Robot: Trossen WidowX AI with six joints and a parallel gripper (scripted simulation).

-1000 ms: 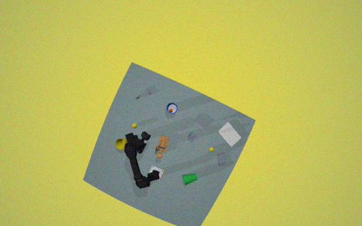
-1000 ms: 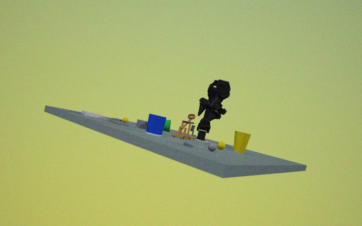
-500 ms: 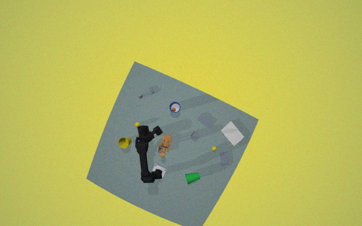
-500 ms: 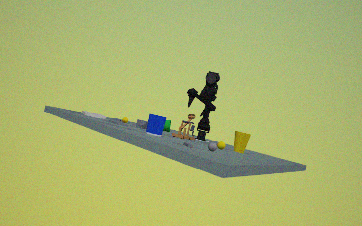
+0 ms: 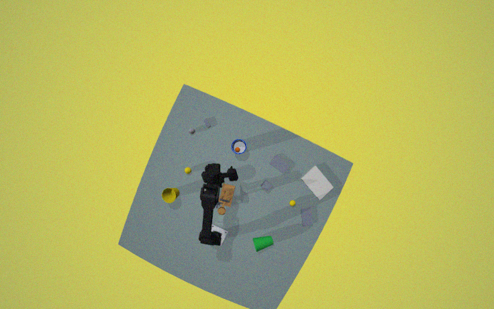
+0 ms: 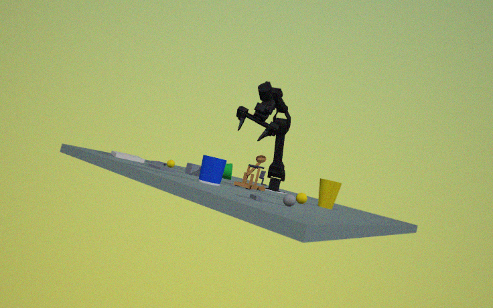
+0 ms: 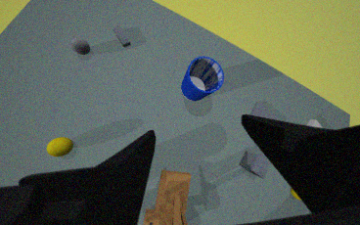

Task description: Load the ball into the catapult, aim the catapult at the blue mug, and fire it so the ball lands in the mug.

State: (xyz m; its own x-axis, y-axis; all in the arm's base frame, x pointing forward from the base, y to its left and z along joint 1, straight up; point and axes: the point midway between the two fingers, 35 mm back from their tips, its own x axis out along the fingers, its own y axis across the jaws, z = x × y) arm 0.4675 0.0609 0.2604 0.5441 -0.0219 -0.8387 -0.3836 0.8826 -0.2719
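The orange ball [image 5: 237, 149] lies inside the blue mug [image 5: 232, 146] [image 6: 212, 169] [image 7: 192, 91], seen from above through its open top. The mug stands upright; the ball is hidden in the other views. The wooden catapult [image 5: 227, 193] [image 6: 241, 184] [image 7: 172, 193] stands on the table between the mug and the arm's base. Its throwing arm slopes upward, and the round cup [image 5: 221, 210] [image 6: 260, 159] at its end looks empty. My gripper [image 6: 248, 134] [image 7: 197, 126] is wide open and empty, high above the table near the catapult.
A yellow cup [image 5: 169, 196] [image 6: 329, 194], yellow balls [image 5: 187, 170] [image 5: 292, 203] and a grey ball [image 5: 192, 131] [image 7: 81, 47] are around. A green cup [image 5: 262, 243] lies on its side. A white slab [image 5: 317, 182] and several grey blocks also lie on the table.
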